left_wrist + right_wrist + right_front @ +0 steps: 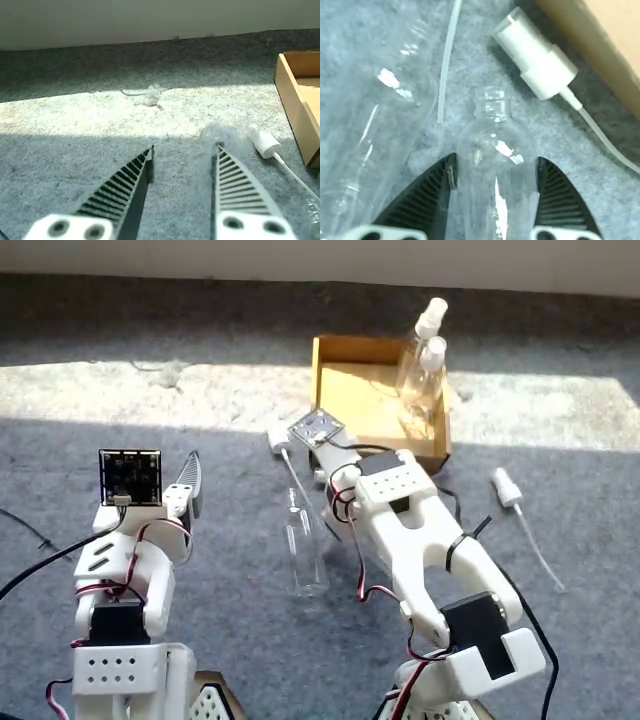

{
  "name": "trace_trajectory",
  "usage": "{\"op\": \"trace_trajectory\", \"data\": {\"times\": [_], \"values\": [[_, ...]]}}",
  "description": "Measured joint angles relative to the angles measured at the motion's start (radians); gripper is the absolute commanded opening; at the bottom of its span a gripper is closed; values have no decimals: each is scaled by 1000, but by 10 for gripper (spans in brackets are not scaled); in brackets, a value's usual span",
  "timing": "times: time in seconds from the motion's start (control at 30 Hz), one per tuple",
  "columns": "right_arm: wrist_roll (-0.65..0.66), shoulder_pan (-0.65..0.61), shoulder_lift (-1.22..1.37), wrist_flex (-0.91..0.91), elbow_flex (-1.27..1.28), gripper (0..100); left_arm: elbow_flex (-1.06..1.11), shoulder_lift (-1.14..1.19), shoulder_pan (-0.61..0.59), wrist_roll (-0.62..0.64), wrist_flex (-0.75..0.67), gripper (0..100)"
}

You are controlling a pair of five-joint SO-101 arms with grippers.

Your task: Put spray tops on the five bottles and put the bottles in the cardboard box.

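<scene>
- Left tool (185, 150) is wide open, empty.
- Right tool (496, 162) straddles an uncapped bottle (495, 135); we can't tell if it's clamped.
- Cardboard box (318, 380) sits at its 1 o'clock.

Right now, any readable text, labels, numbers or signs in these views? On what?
No readable text anywhere.
cardboard box: plain, no print.
capped bottles in the box, loose bottle, spray top: no labels.
black board on the left arm: any markings are too small to read.
</scene>
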Motion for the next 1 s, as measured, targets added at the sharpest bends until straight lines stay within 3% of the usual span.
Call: {"op": "trace_trajectory", "data": {"times": [0.17, 0.53, 0.67, 0.83, 1.0], "values": [[-44, -11, 2, 54, 2, 336, 0, 0, 0, 0, 0, 175], [-91, 5, -130, 374, -273, 337, 0, 0, 29, 0, 0, 175], [-66, 219, -199, 414, -390, 336, 0, 0, 29, 0, 0, 175], [106, 568, -143, 376, -407, 336, 0, 0, 29, 0, 0, 174], [242, 743, 64, 278, -407, 336, 0, 0, 29, 0, 0, 172]]}}
